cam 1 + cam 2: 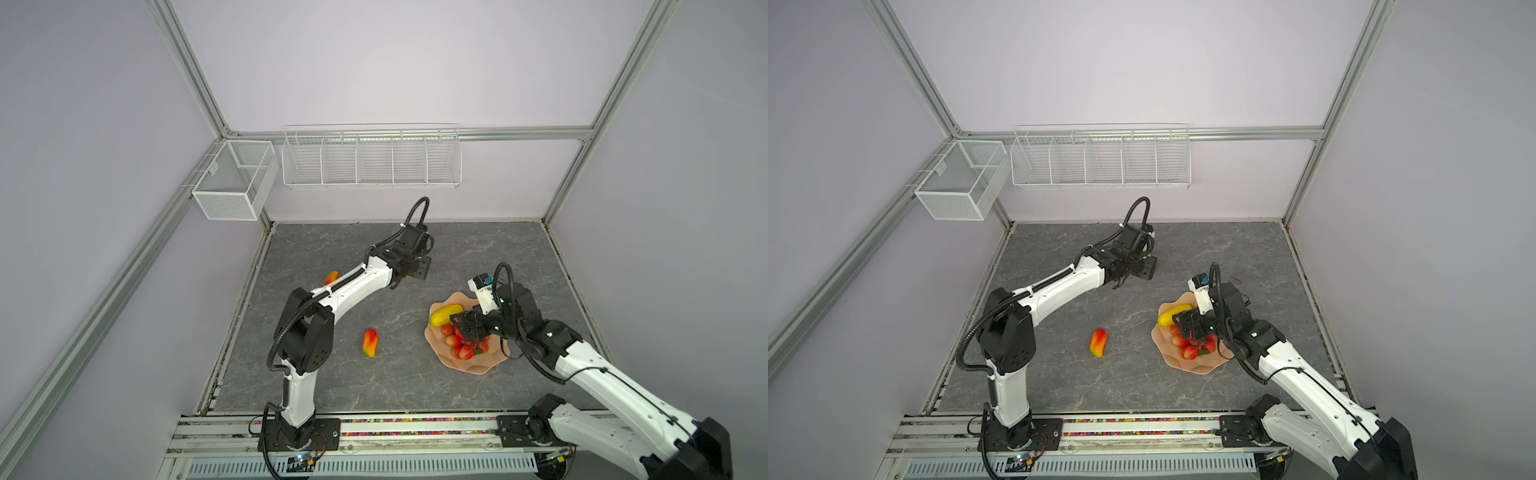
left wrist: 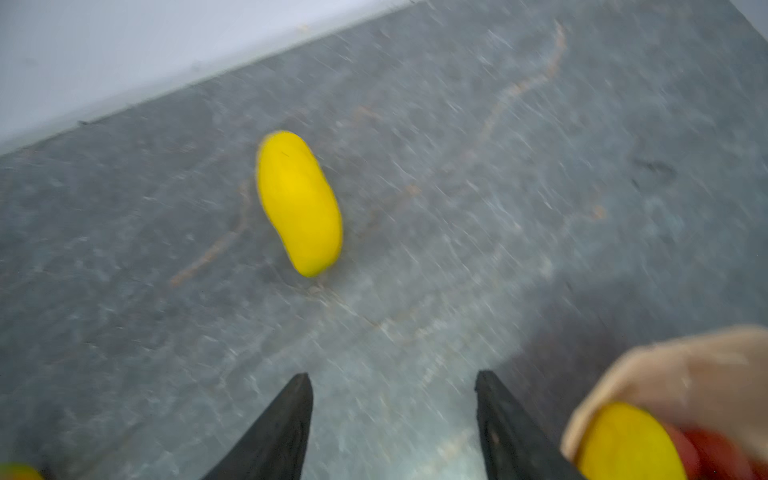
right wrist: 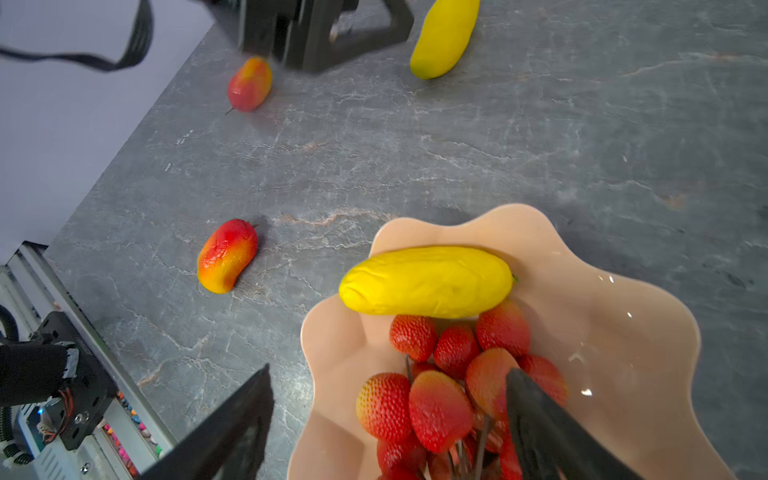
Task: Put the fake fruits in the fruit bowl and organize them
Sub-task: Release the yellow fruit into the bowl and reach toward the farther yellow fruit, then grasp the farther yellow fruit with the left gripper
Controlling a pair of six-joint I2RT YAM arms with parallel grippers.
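- Though neither top view shows it, the first yellow fruit (image 2: 299, 203) shows in both wrist views. It lies on the gray table (image 2: 540, 166) just ahead of the left pincer (image 2: 394, 374) and does not touch it.
- The left pincer is open. Its two black fingers (image 2: 286, 419) stand apart with only table between them. This wrist view is blurry.
- In a top view, the far mango fruit (image 1: 331, 277) only peeks out from behind the left arm (image 1: 357, 286). The right wrist view shows all of it (image 3: 249, 83), on the table beside the left pincer, on the side away from the first yellow fruit.
- The near mango fruit (image 1: 369, 343) lies on the table, well apart from both pincers.
- The right pincer (image 3: 390, 370) is open wide and grips nothing. It hangs over the pink bowl (image 3: 623, 291). One finger is above the red bunch (image 3: 436, 399). The other sticks out past the wavy rim, over the table.
- The pink bowl holds two things that touch each other. The second yellow fruit (image 3: 428, 280) lies just ahead of the right pincer's tips, and the red bunch lies right under them.
- In both top views the red bunch looks like smooth little balls. The right wrist view shows dotted skins, like strawberries.
- The left wrist view catches only one edge of the pink bowl (image 2: 685, 374), with a bit of yellow and red inside.
- Only the top views show the white wire baskets (image 1: 370, 160) on the wall, far from both pincers.
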